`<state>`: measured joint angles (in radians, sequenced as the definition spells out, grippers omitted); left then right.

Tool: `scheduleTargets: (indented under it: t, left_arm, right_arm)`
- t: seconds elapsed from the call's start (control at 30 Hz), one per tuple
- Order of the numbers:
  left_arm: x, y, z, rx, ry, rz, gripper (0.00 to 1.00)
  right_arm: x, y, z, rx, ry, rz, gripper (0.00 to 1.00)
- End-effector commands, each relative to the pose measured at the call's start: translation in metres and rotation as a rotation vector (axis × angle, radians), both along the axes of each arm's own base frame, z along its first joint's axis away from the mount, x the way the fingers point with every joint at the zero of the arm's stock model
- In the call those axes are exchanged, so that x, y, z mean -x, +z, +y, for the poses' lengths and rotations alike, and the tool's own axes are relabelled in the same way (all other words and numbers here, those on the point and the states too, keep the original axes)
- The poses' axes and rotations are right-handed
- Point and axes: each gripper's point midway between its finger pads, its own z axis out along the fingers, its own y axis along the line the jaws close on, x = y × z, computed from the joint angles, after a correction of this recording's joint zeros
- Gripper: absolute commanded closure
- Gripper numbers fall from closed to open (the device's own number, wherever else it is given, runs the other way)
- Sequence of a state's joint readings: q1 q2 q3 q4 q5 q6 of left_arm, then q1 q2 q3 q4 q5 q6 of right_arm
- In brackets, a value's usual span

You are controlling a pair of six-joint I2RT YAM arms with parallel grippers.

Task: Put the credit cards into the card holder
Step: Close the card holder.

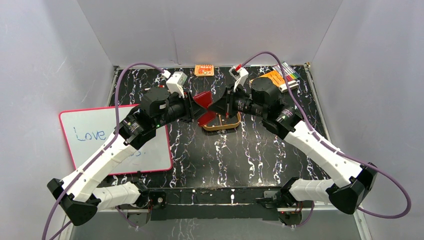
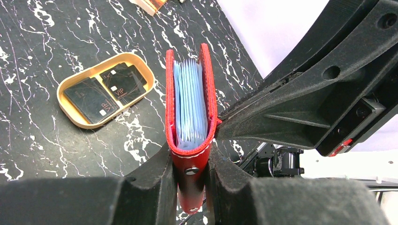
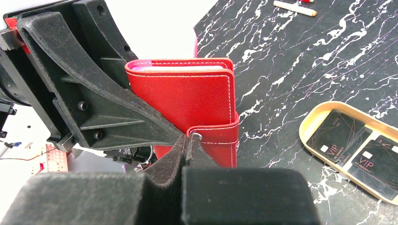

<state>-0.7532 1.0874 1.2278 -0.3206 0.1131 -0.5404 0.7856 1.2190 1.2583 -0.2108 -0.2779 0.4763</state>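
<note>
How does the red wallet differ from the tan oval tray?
The card holder is red and gripped in mid-air by the left end effector and right end effector; the tray is tan and lies flat on the table. The card holder shows pale blue leaves inside; the tray holds two dark VIP cards. Both are small containers.

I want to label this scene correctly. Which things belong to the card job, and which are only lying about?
Belong to the job: card holder, held by left end effector and right end effector; two dark credit cards in the tan tray.
Lying about: whiteboard, orange packet, orange booklet, markers.
</note>
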Motion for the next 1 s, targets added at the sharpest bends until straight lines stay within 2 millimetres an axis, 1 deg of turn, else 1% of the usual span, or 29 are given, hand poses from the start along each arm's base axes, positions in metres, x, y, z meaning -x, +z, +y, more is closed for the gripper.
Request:
scheduleTargets:
  t: [0.0,0.43,0.57,0.67,0.77,0.83,0.9,0.97]
  left_arm:
    - [0.081,0.104,-0.038,0.311,-0.412,-0.151,1.00]
    - [0.095,0.120,-0.035,0.356,-0.459,-0.195,1.00]
    - [0.093,0.121,-0.032,0.359,-0.437,-0.199,1.00]
    - [0.078,0.107,-0.026,0.303,-0.341,-0.180,1.00]
    - [0.057,0.085,-0.015,0.206,-0.206,-0.151,1.00]
    - [0.045,0.074,-0.005,0.152,-0.127,-0.144,1.00]
    - [0.038,0.067,0.002,0.116,-0.072,-0.141,1.00]
    - [0.034,0.064,0.006,0.094,-0.047,-0.142,1.00]
  right_arm:
    - [-0.011,-0.007,0.018,0.006,0.005,0.018,1.00]
    - [-0.019,-0.036,0.025,0.080,-0.005,0.100,1.00]
    - [-0.020,-0.040,0.025,0.090,-0.009,0.110,1.00]
    - [-0.017,-0.031,0.021,0.075,-0.014,0.088,1.00]
    - [-0.014,-0.017,0.009,0.071,-0.038,0.047,1.00]
    - [-0.009,-0.011,0.001,0.071,-0.041,0.024,1.00]
    - [-0.005,-0.008,-0.004,0.072,-0.038,0.009,1.00]
    - [-0.002,-0.004,-0.008,0.065,-0.031,-0.005,1.00]
